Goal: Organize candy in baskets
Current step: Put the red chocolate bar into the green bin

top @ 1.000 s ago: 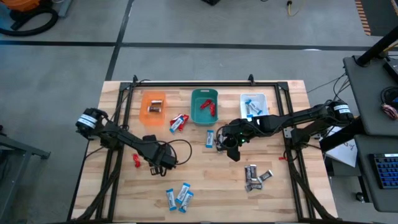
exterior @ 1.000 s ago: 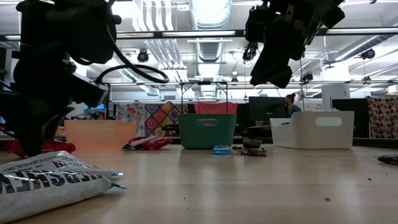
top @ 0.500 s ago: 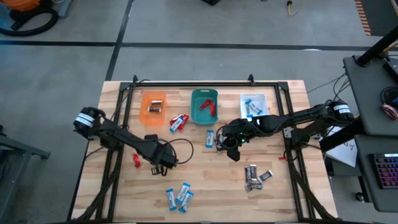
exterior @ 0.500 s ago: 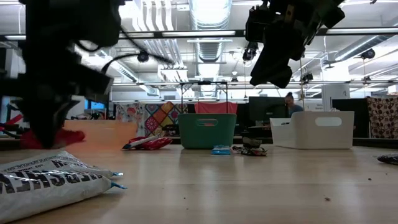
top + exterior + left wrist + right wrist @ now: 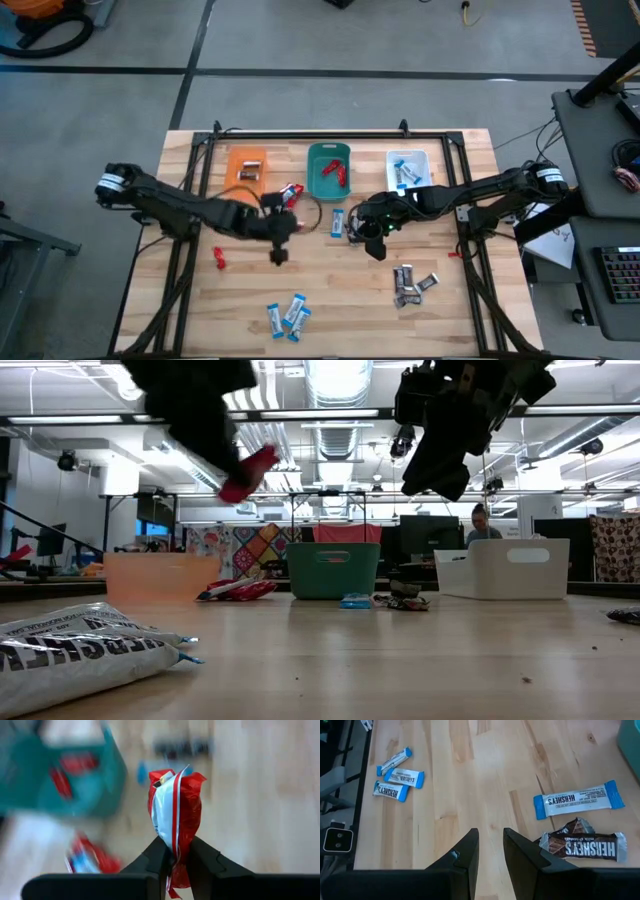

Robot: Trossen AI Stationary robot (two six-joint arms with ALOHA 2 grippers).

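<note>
A red candy was held upright between the closed fingers of the left gripper, well above the table, as was seen in the left wrist view and also in the low view, where the red wrapper hung high in the air. In the high view the left gripper was placed near the middle of the table, just in front of the loose red and blue bars lying between the orange basket and the teal basket. Red candies were already lying in the teal basket, so the step in hand was judged to be the carrying of this red bar to that basket. For the next move, the bar would need to be brought over the teal basket's opening and only then released, so that it falls inside and not on the rim. The right gripper hovered over the table near a blue-and-white bar and a dark bar; its fingers stood a little apart and nothing was held between them. The whitish basket already contained blue-and-white candy. More blue bars and dark bars were left on the table.
</note>
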